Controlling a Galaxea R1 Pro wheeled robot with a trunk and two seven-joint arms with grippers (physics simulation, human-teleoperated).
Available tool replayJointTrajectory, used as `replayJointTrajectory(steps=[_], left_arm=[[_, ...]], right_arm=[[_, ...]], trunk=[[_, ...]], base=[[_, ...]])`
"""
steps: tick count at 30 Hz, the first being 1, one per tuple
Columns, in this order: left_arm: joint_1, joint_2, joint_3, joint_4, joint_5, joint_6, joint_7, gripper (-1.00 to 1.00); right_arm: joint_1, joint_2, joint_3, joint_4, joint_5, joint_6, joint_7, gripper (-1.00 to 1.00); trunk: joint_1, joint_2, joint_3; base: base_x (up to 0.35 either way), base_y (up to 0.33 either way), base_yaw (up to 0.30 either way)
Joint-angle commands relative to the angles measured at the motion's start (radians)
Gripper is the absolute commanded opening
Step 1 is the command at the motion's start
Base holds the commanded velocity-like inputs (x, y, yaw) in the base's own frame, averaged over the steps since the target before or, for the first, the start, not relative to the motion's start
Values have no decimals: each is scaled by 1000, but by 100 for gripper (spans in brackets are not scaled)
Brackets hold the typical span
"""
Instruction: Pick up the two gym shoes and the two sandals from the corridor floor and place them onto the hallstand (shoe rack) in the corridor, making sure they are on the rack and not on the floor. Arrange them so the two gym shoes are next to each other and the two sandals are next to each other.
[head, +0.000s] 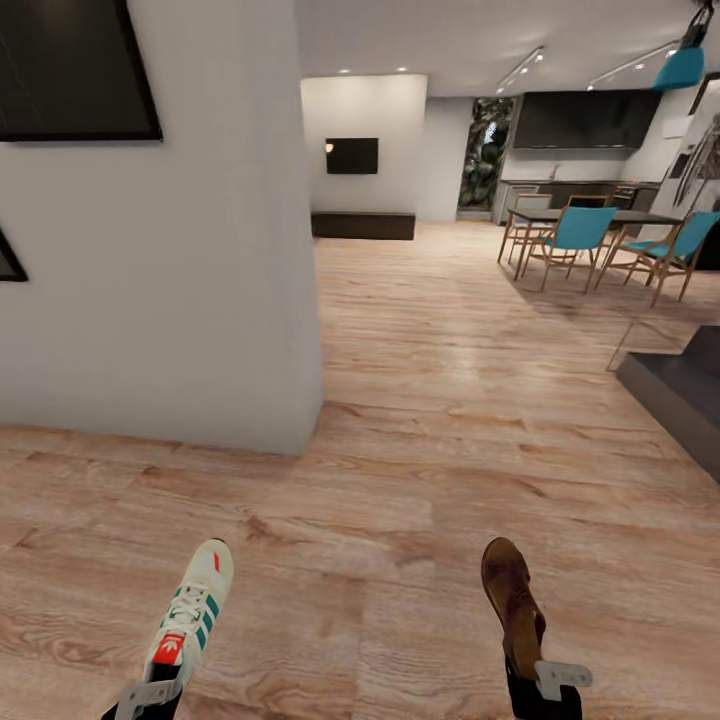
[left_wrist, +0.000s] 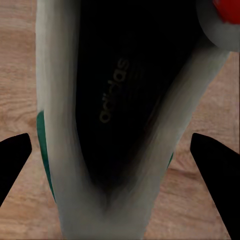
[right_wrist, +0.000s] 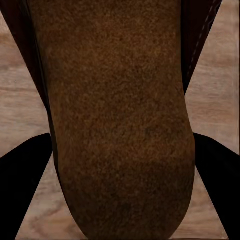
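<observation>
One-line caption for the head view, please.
Left hand holds a gym shoe, right hand a sandal, above the wood floor facing an open kitchen-dining room.

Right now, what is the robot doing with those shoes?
It is carrying one in each hand. The left gripper is shut on a white sneaker, and the right gripper is shut on a brown sandal. Both are held out over the wood floor, beside a white wall. Further off are a table and teal chairs. No shoe rack is in sight yet.
</observation>
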Motion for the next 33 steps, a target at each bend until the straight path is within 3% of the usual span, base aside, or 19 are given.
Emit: replayJointTrajectory(steps=[1, 14, 33], left_arm=[[-1, 0, 9, -1, -3, -3, -6, -100], [-1, 1, 10, -1, 1, -3, -5, -100], [-1, 1, 12, -1, 2, -3, -5, -100]], right_arm=[[-1, 1, -5, 2, 10, -3, -3, -100], [-1, 1, -5, 2, 10, -3, -2, -100], [-1, 1, -5, 2, 10, -3, -1, -100]], trunk=[[0, 0, -1], [0, 0, -1], [0, 0, -1]], base=[[5, -267, -267], [1, -264, -267], [0, -17, -267]])
